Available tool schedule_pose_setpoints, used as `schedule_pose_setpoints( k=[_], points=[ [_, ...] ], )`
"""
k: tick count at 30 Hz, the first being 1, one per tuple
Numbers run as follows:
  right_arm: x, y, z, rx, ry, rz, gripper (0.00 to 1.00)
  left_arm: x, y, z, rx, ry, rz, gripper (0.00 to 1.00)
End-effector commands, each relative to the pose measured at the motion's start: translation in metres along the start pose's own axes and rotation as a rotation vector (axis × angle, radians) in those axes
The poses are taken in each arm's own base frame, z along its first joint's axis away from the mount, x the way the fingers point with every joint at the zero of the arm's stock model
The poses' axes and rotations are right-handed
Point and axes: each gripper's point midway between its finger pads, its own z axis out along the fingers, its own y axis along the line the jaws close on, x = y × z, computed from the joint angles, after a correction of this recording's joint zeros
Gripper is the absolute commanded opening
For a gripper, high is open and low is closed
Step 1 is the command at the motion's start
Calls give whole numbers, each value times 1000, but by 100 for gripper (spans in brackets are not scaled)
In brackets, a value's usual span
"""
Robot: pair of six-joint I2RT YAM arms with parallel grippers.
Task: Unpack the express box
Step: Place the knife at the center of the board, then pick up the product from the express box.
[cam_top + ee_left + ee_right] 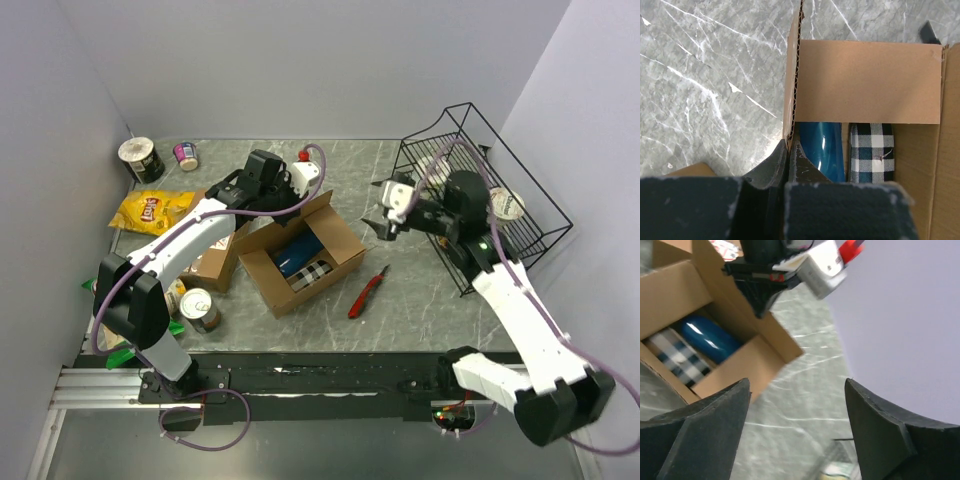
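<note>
The express box sits in the middle of the tabletop with its top open. Two things lie side by side in it: a shiny blue thing and a black and white checked thing. The box is thin cardboard, so I think it is light, bends easily and can slide if it is pushed. The blue thing looks smooth and hard, so it may slip; a good place to hold it is across its middle, from above. I cannot tell if the checked thing is soft or hard. The left arm reaches out long and low from the near left to the far side of the box. Its end effector points down and is closed on the thin far wall of the box, pinching it, which should stop the box from sliding. The right arm bends up from the near right and leans left. Its end effector hangs in the air just to the right of the box, open wide with nothing in it, and its camera looks down into the box. A red cutter lies on the tabletop near the box, and a wire basket stands at the far right.
</note>
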Motion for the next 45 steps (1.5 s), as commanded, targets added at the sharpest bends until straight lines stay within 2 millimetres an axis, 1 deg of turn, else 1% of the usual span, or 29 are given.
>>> schedule_pose_setpoints(
  k=[1,3,4,5,7,8,9,10,12,13,15,16,17,20,23,24,26,27,28,29,30,31,33,34,36,37,39,41,45],
  points=[
    [-4,6,20,-64,-53,129,74,-24,-2,-11,11,-87,-1,1],
    [-1,13,32,-97,-50,98,65,-24,-3,-13,14,-88,-4,1],
    [8,21,42,-125,-36,97,60,-25,-4,-14,14,-93,-6,1],
    [7,34,52,-170,-43,85,52,-25,-5,-13,17,-94,-6,1],
    [13,50,67,-218,-58,45,50,-26,-4,-13,17,-97,-12,1],
    [13,69,79,-275,-67,27,50,-27,-4,-12,19,-99,-11,1],
    [17,77,84,-303,-71,-26,51,-28,-4,-12,18,-102,-8,1],
    [25,97,84,-363,-53,-24,51,-27,-3,-11,16,-99,-9,1],
    [26,125,80,-458,-72,-102,54,-32,-3,-11,18,-110,-11,1],
    [39,147,72,-519,-49,-95,55,-33,-3,-10,18,-111,-26,1],
    [45,172,66,-586,-62,-195,58,-38,-5,-9,31,-126,-38,1],
    [59,187,63,-621,-34,-202,59,-42,-5,-10,32,-139,-54,1],
    [64,193,65,-636,-25,-224,62,-43,-5,-10,33,-144,-61,1],
    [84,208,74,-698,19,-270,63,-48,-11,-12,61,-164,-80,1],
    [92,209,90,-716,38,-299,67,-51,-19,-15,98,-177,-114,1],
    [86,205,96,-717,27,-316,68,-52,-21,-16,108,-182,-122,1],
    [91,209,107,-742,46,-306,70,-49,-29,-17,143,-180,-145,1],
    [87,202,116,-727,45,-311,69,-48,-31,-16,149,-181,-154,1],
    [93,208,123,-748,63,-291,68,-46,-31,-17,152,-179,-164,1],
    [93,211,128,-761,69,-279,64,-46,-33,-17,160,-180,-168,1],
    [91,205,136,-753,79,-284,63,-46,-34,-16,164,-181,-175,1],
    [100,212,141,-775,106,-273,63,-45,-35,-16,168,-181,-184,1],
    [101,216,147,-804,123,-301,63,-44,-37,-16,178,-181,-191,1],
    [109,227,142,-861,145,-281,63,-44,-37,-16,175,-180,-197,1],
    [103,232,140,-921,125,-269,67,-42,-34,-12,168,-167,-208,1],
    [111,247,124,-1013,159,-220,68,-42,-33,-10,164,-165,-217,1],
    [111,253,117,-1084,161,-219,72,-41,-26,-8,136,-164,-231,1],
    [122,272,91,-1229,212,-185,73,-42,-21,-7,124,-168,-232,1],
    [148,301,50,-1438,331,-185,73,-44,-14,-6,119,-174,-276,1]
  ],
)
